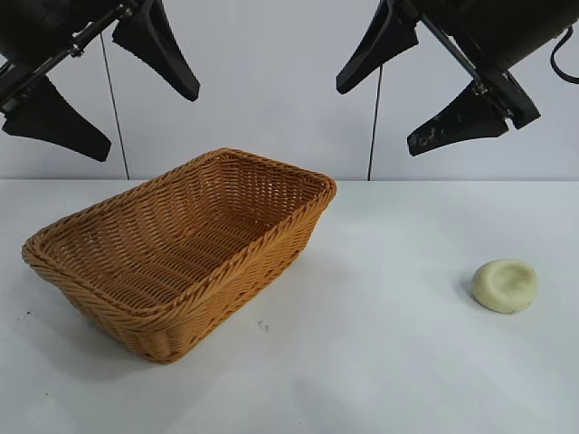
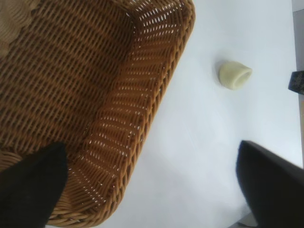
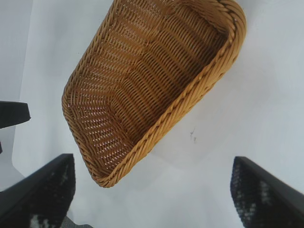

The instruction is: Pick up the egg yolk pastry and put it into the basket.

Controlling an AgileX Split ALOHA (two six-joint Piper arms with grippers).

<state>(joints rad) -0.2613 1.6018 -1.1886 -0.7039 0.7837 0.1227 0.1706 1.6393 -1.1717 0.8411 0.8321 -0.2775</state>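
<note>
Basket (image 1: 172, 262) sat nearest, on the white worktop (image 1: 380, 362), nothing inside. Pastry (image 1: 506, 286) lay well apart on the right. Left pincer (image 1: 99, 86) and right pincer (image 1: 412, 90) hung high, both released.

Left gripper (image 1: 99, 86): upper body cut off by the exterior view's top and left edges; only two dark fingers showed.
Right gripper (image 1: 425, 86): likewise cropped at the top and right.
Basket (image 2: 161, 90): in the left wrist view, one end ran past the frame and a near corner lay behind a finger (image 2: 28, 190).
Egg yolk pastry (image 1: 506, 286): underside hidden against the table (image 1: 380, 362); out of sight in the right wrist view.
</note>
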